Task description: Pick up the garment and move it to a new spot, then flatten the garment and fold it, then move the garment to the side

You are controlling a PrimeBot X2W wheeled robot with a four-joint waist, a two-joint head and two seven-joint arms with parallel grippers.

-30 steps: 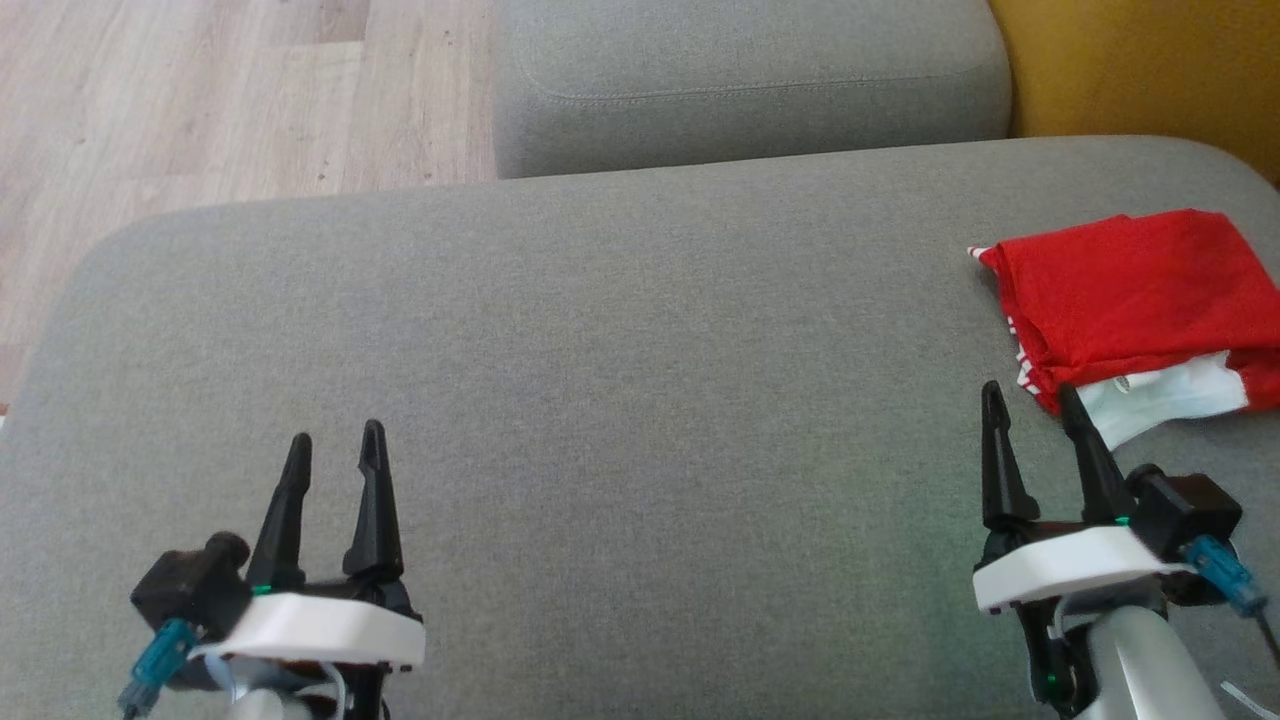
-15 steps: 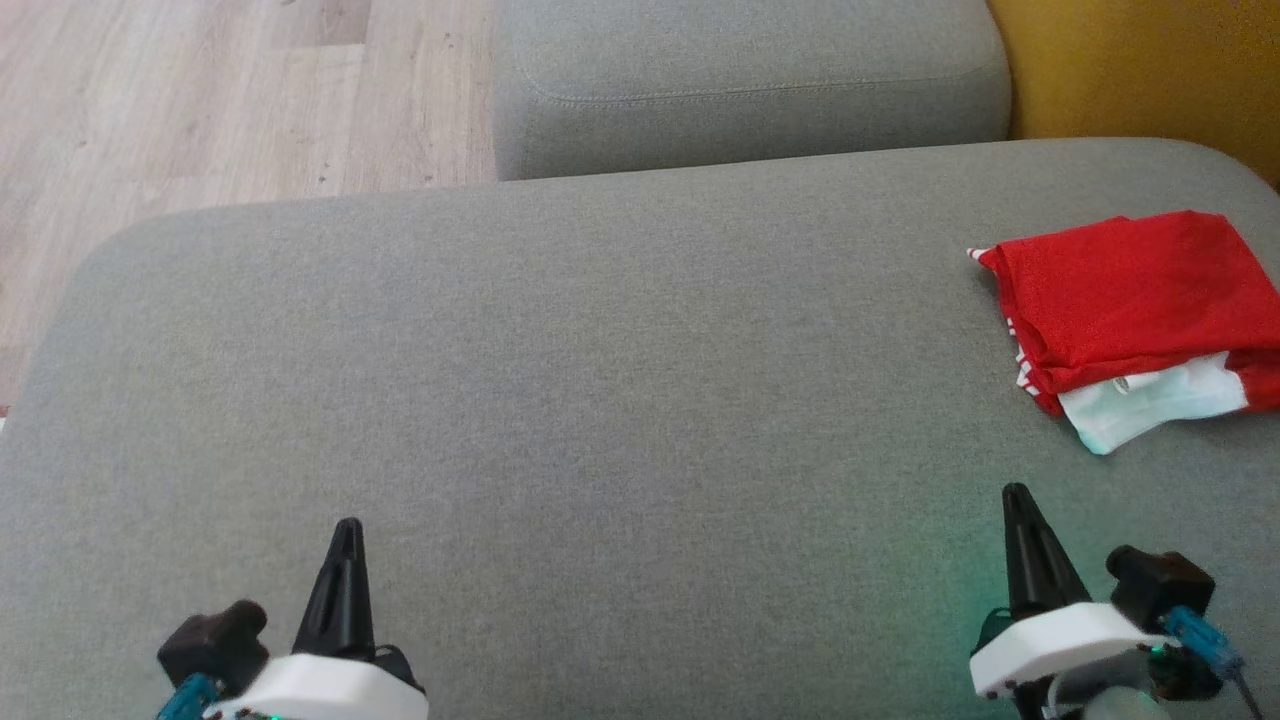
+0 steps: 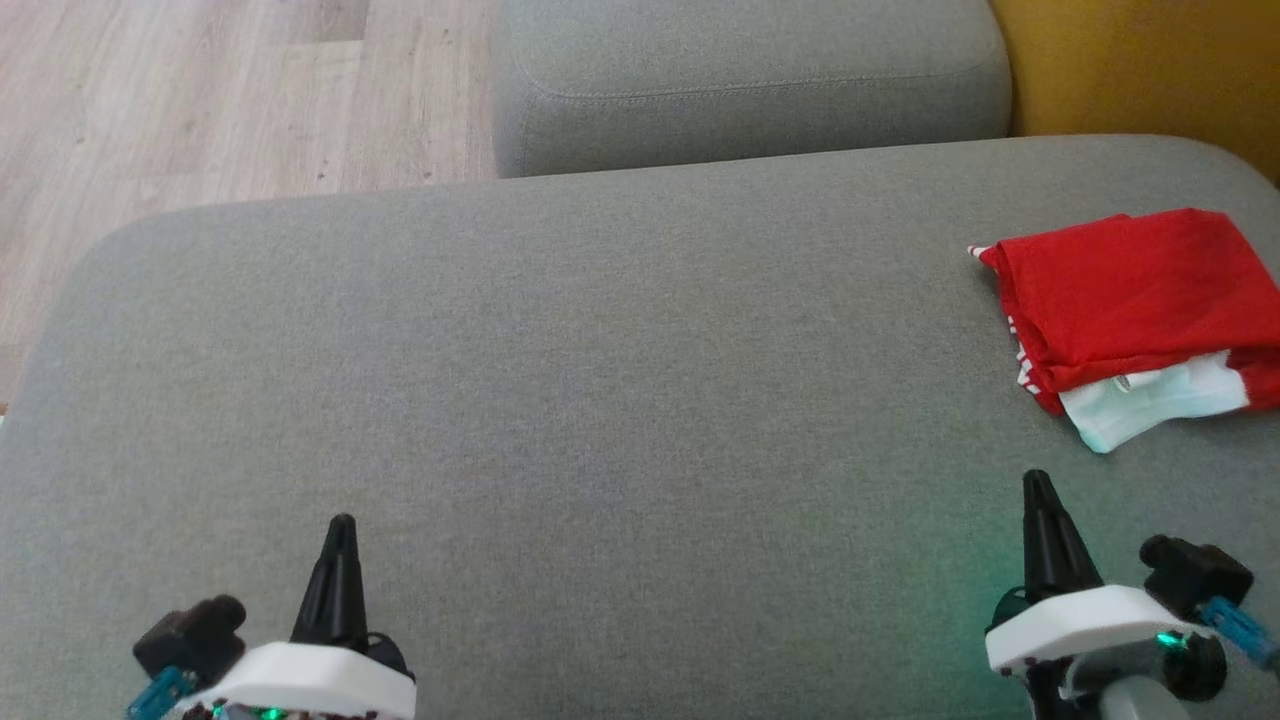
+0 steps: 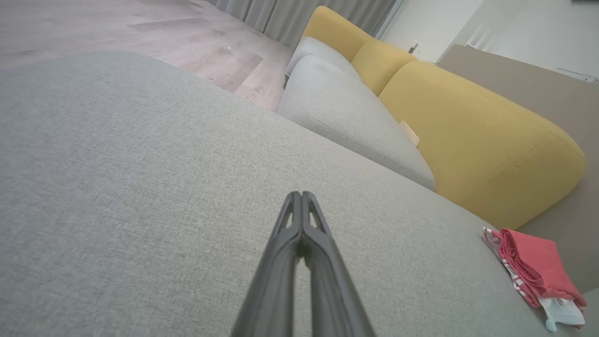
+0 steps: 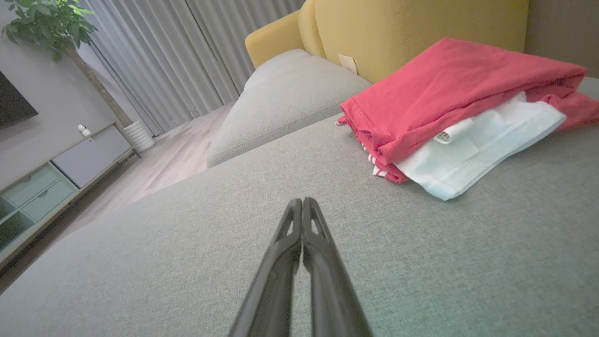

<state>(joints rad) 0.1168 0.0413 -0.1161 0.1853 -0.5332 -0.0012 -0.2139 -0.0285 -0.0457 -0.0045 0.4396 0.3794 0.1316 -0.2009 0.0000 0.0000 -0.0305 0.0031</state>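
Task item: garment [image 3: 1130, 290], red cloth folded into a rough stack, with a white panel [image 3: 1150, 405] and red-and-white striped trim showing along its near edge.
Garment location: lying on the large grey cushion [image 3: 600, 400], at its far right side in the head view, close to the yellow backrest [image 3: 1130, 60]. Part of the cloth runs past that view's right edge.
Left arm: left gripper [image 3: 340, 522], low at the left of the head view, over bare cushion fabric and well apart from the garment.
Left fingers: pressed together tip to tip in the left wrist view, with nothing between them.
Right arm: right gripper [image 3: 1037, 478], low at the right of the head view, tip pointing up that view toward the garment's white corner, near it but apart from it.
Right fingers: closed against each other in the right wrist view, holding nothing.
Contact: neither gripper touches the garment. Whether the fingertips rest on the cushion cannot be told.
Adjoining seat: second grey cushion [image 3: 750, 80], beyond the large one.
Floor: pale wooden floor [image 3: 200, 100], upper left of the head view.
Background, right wrist view: grey curtains [image 5: 187, 56], leafy plant [image 5: 42, 23], low cabinet [image 5: 70, 164] with drawers against the wall.
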